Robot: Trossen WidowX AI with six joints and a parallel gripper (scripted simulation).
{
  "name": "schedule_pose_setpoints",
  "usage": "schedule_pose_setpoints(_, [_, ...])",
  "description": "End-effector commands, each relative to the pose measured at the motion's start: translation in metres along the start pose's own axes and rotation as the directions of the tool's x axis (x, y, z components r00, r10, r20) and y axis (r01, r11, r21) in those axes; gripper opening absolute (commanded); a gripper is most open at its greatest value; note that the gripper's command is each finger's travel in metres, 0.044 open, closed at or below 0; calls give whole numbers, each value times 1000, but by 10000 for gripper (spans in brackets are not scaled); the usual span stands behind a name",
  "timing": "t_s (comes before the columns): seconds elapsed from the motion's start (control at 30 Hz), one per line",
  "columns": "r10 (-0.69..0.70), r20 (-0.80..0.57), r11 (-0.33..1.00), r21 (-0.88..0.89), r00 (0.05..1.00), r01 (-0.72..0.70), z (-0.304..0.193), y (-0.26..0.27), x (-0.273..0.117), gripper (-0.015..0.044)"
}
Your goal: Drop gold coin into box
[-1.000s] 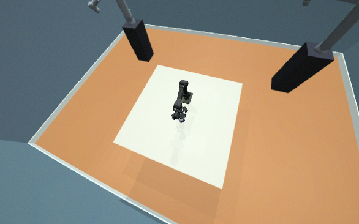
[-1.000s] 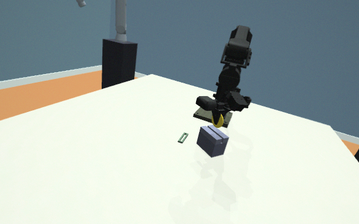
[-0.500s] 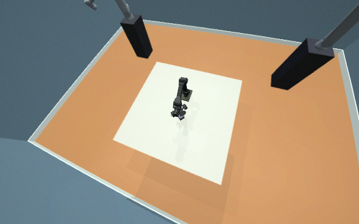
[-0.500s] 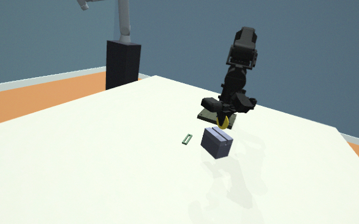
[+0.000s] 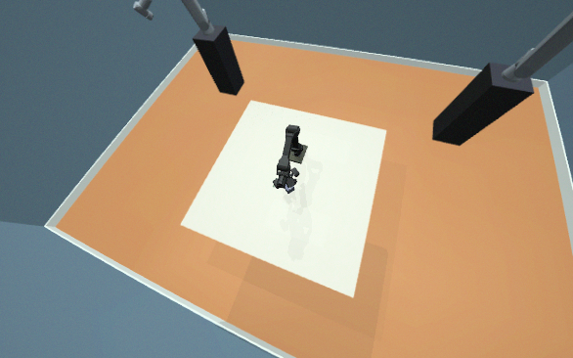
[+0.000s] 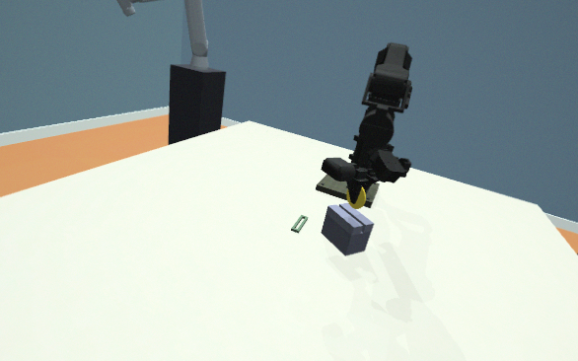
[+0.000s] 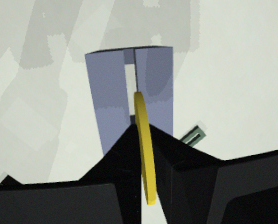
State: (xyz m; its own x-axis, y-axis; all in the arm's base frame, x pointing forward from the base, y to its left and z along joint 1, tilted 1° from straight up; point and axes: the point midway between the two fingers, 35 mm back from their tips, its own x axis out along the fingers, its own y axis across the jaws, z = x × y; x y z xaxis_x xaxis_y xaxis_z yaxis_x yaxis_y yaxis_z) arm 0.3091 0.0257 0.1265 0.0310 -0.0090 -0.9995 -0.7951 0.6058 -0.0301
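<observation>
Wrist view, centre of the frame: the gripper (image 7: 144,163) is pinched shut on the gold coin (image 7: 144,143), which runs edge-on up the middle, its upper tip lying over the lower end of the slot (image 7: 130,76) in the grey box (image 7: 130,96). The coin's line looks slightly tilted against the slot's line, leaning a little right at the bottom. In the exterior view, right of centre, the coin hangs just above the far end of the lid, not yet inside, and the empty green holder (image 6: 300,223) lies on the white table top (image 6: 166,247) near the box's left side. My worry is that small twist: with a slot barely wider than the coin, a skewed or off-centre release could land the coin on the lid, where it may tip flat or roll off. Pushing down while misaligned could shove the box.
</observation>
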Motion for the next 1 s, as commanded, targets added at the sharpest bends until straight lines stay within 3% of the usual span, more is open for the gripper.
schedule_pose_setpoints(0.0, [2,-2,1000,8,1000,-2,-1,1,3,0])
schedule_pose_setpoints(0.97, [2,-2,1000,1,1000,-2,-1,1,15,0])
